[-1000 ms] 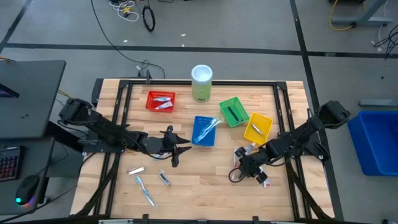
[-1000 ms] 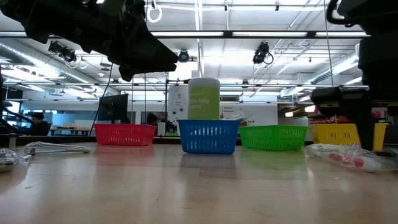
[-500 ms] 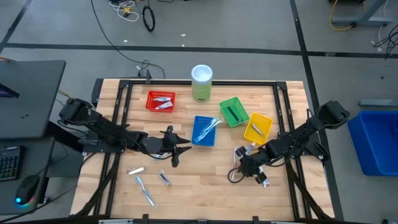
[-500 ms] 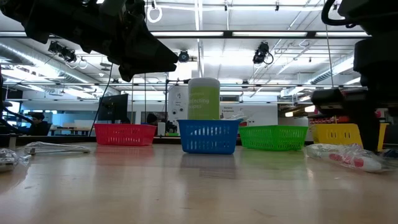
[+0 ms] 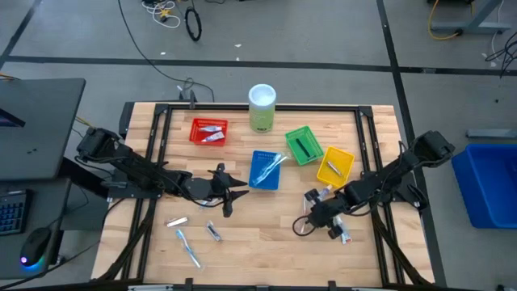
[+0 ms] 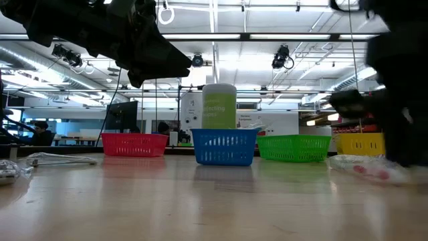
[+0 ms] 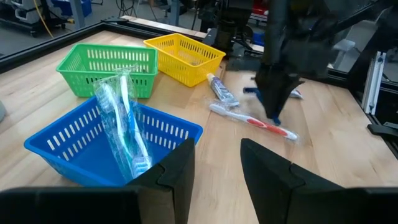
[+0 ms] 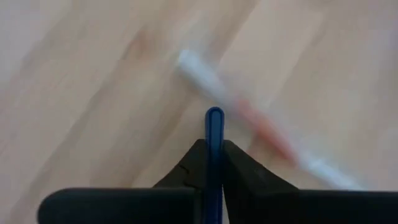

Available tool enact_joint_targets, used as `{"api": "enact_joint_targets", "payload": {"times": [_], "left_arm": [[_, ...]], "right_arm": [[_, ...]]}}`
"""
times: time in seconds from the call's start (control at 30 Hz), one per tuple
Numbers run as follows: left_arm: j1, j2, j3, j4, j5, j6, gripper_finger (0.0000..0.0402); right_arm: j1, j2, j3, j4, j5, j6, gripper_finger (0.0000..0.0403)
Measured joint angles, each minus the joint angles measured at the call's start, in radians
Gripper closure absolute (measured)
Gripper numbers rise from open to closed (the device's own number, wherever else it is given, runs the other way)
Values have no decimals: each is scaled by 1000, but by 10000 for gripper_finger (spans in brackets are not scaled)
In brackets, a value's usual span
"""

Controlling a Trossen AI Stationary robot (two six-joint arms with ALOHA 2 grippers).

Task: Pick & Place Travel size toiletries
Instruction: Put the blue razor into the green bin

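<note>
**Right end effector pinching a blue item above the front-right of the surface**

From the high view, the right end effector [image 5: 317, 220] hung over the pale wooden surface [image 5: 258, 250], just in front of the yellow mesh basket [image 5: 334, 166], with a white-and-red wrapped toothbrush [image 5: 340, 233] lying beside it; the left end effector [image 5: 229, 194] waited near the middle, close to the blue mesh basket [image 5: 265, 170] already holding clear-wrapped toothbrushes [image 5: 269, 166]; the red mesh basket [image 5: 209, 131] held silvery sachets, the green mesh basket [image 5: 304, 145] a dark razor; three loose pale toiletries [image 5: 191, 234] lay front-left, presumably awaiting sorting.

From the low view, the baskets stood in a row before a tall pale-green canister [image 6: 219, 106]; the right arm was a dark blur at the far edge.

From the left wrist view, the left fingers [image 7: 177, 167] stood spread, gripping nothing; the wrapped toothbrush and a small white tube [image 7: 221, 91] lay to the right of the yellow basket.

From the right wrist view, the right fingers [image 8: 231, 165] were pressed together on a slim blue item [image 8: 214, 143], held upright, probably for carrying to a basket.
</note>
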Motion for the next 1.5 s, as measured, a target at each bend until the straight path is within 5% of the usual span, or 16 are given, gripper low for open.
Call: {"api": "enact_joint_targets", "payload": {"times": [0.17,0.33,0.47,0.57,0.7,0.9,1.1,1.5], "left_arm": [[0,0,0,2,0,0,265],[0,0,0,4,0,0,265],[0,0,0,10,0,0,265],[0,0,0,10,-7,-1,265],[0,0,0,35,-41,4,265],[0,0,0,30,-53,6,265],[0,0,0,32,-61,13,265],[0,0,0,30,-61,31,265]], "right_arm": [[-8,-55,125,-108,114,17,369],[-79,-123,252,-177,420,6,369],[-208,-146,262,-67,601,35,369],[-351,-144,261,-55,675,224,368],[-534,-133,222,-47,673,364,368],[-711,-110,113,107,509,410,368],[-785,-59,43,269,444,413,368],[-844,99,36,319,440,417,358]]}}
